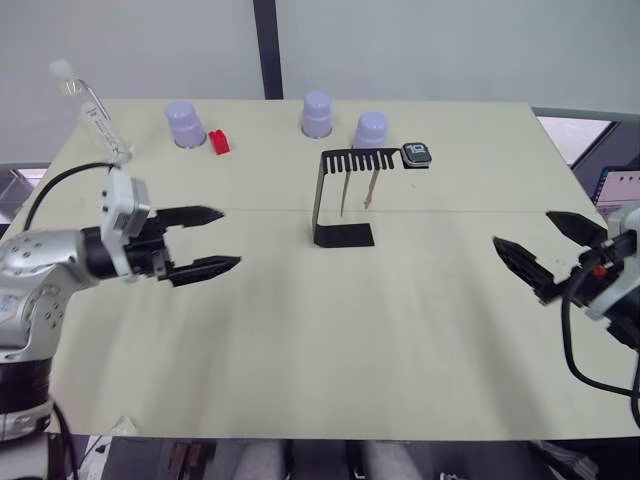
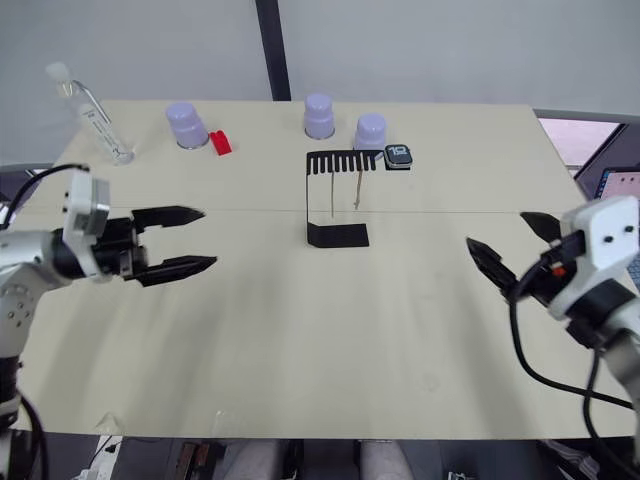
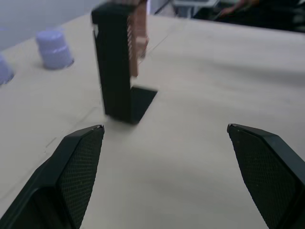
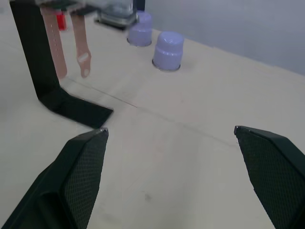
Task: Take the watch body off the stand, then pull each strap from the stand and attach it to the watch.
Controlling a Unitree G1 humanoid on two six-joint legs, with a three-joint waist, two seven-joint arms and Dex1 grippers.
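Black metal still carries everything: the stand (image 1: 342,200) sits mid-table with the watch body (image 1: 416,154) resting in the ring at the end of its comb-like top arm, and the two pale pink straps (image 1: 357,189) hanging side by side from the slots below. By that layout, no step of the task appears to have been done; the watch body has yet to be lifted off, and both straps have yet to be pulled free and attached.

On the robot's left, the left gripper (image 1: 214,239) hovers above the table (image 1: 300,350), well apart from the stand, its two black fingers (image 3: 76,167) spread wide and holding nothing. On the robot's right, the right gripper (image 2: 508,245) is likewise poised over bare table, its fingers (image 4: 81,176) splayed and empty, pointing toward the stand but touching neither it nor the watch.

Three lavender cups (image 1: 317,114), a small red object (image 1: 219,142) and a clear bottle (image 1: 95,115) line the far side.
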